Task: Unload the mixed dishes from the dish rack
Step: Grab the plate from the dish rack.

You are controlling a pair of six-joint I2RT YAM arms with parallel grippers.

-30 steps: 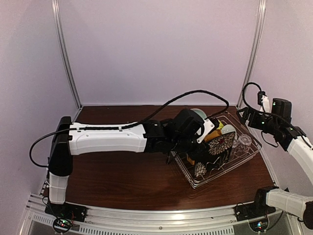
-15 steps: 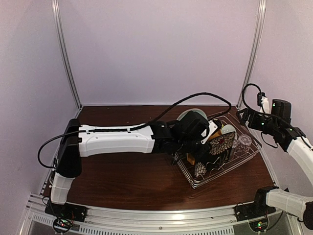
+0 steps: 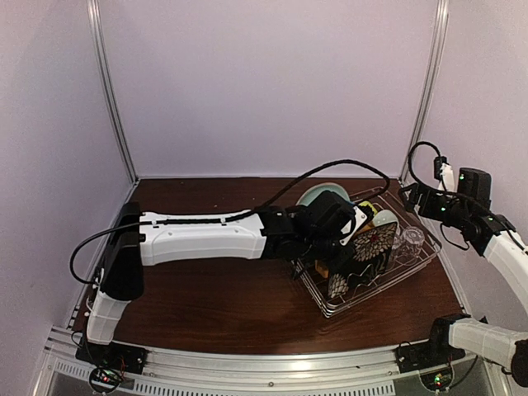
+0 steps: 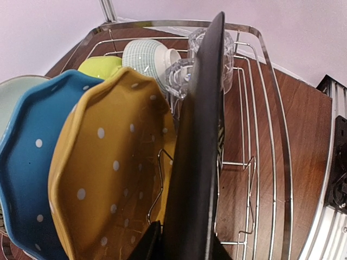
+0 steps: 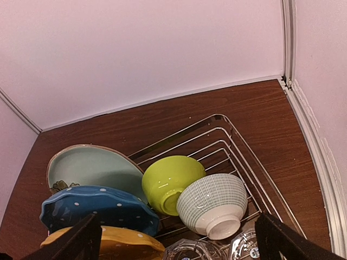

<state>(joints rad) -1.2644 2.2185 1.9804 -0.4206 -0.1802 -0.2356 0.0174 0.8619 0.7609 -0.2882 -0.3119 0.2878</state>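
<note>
- Dark wood table (image 3: 206, 297) and pale lilac walls framed it all from above. The silver wire dish rack (image 3: 422, 257) sat skewed on the table's right side, dishes standing between its prongs.
- From overhead, the left arm covered much of the load. Only the black floral plate (image 3: 371, 246) showed its pattern there, upright on the rack's near side.
- Down on the left wrist camera that same plate came edge-on, a thin dark slab. Just beside it leaned the mustard yellow dotted plate (image 4: 114, 168), then the blue dotted plate (image 4: 32, 162), both scalloped and glossy, then the pale teal plate (image 4: 13, 97).
- Behind them lay the yellow-green bowl (image 4: 100, 66) and the white bowl (image 4: 146, 54), tipped on its side (fine grid lines, plain foot). Two clear glasses (image 4: 179, 76) with faceted walls sat there too.
- The left gripper (image 4: 181, 246) stood narrow, a black finger (image 4: 146, 244) at each face of the black floral plate's near edge. No gap showed, but the fingers were still closing, with the plate seated in the rack.
- The right wrist view looked down on bowls and plates from the bowls' end, which the overhead hid. The right gripper (image 5: 179, 241) hung above them, fingers spread to the frame's corners, holding nothing.
</note>
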